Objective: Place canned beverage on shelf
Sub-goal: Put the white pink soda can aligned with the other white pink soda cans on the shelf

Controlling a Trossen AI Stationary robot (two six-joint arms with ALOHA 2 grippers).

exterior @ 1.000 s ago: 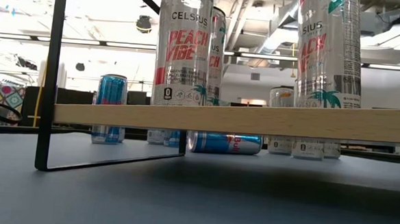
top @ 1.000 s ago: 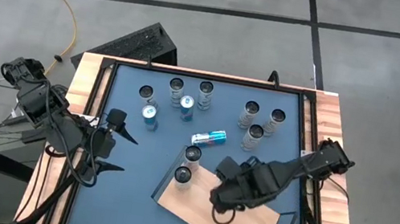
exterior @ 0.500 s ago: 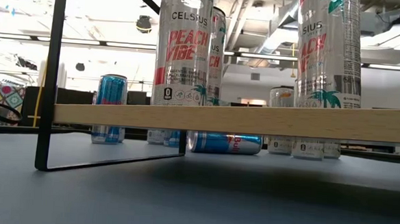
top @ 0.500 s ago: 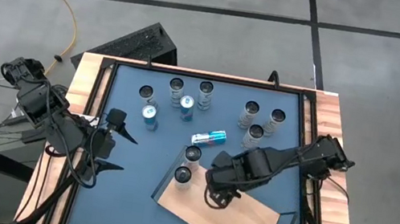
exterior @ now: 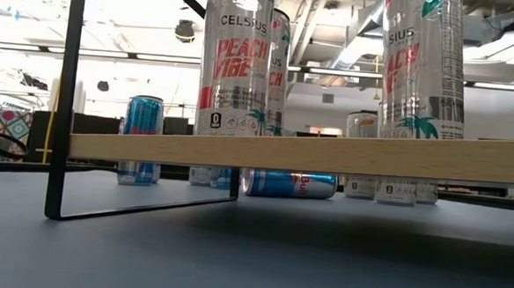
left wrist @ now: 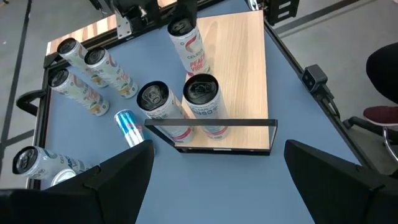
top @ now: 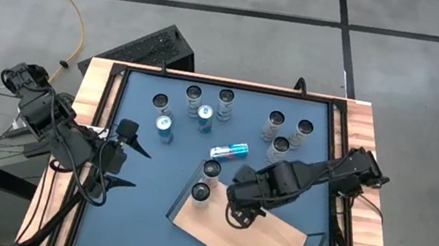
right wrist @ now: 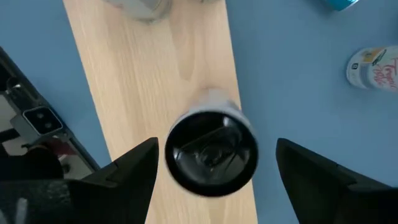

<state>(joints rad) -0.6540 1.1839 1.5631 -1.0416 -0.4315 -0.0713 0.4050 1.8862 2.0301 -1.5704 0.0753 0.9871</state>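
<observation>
The shelf (top: 266,243) is a light-wood board on a black frame, lying aslant at the table's near middle. Two tall silver cans (top: 210,171) (top: 200,193) stand at its left end. A third silver can (right wrist: 211,152) stands upright on the board farther right. My right gripper (right wrist: 216,146) hangs open over it, pointing down, one finger on each side of the can's top with a gap showing on both sides. In the high view this gripper (top: 241,210) hides the can. My left gripper (top: 128,159) waits open above the table's left part.
A blue can (top: 229,151) lies on its side just beyond the shelf. Several silver and blue cans (top: 203,111) (top: 285,134) stand on the blue table's far half. The shelf's black frame (left wrist: 211,123) rises at its left end. Wooden strips (top: 86,119) edge the table.
My right gripper has turned about its wrist, then stopped. The cans on the shelf have stayed where they were.
</observation>
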